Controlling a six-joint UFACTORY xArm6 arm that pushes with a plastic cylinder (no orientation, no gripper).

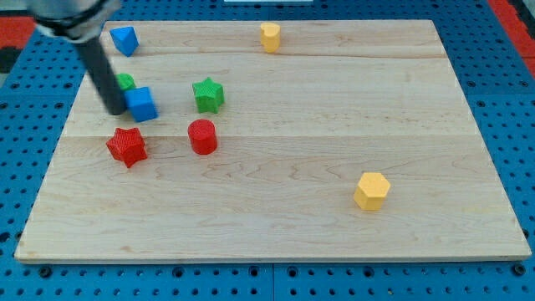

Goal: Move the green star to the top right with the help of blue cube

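The green star [208, 94] lies on the wooden board in the upper left part of the view. The blue cube [142, 104] sits to its left, with a gap between them. My tip [114, 109] stands right at the blue cube's left side, touching or almost touching it. A small green block [125, 82] sits just above the blue cube, partly hidden behind the rod; its shape is unclear.
A second blue block [124, 40] lies near the top left corner. A red star [127, 146] and a red cylinder [202, 136] lie below the cube and star. A yellow block [269, 37] sits at the top edge; a yellow hexagonal block [372, 191] lies at lower right.
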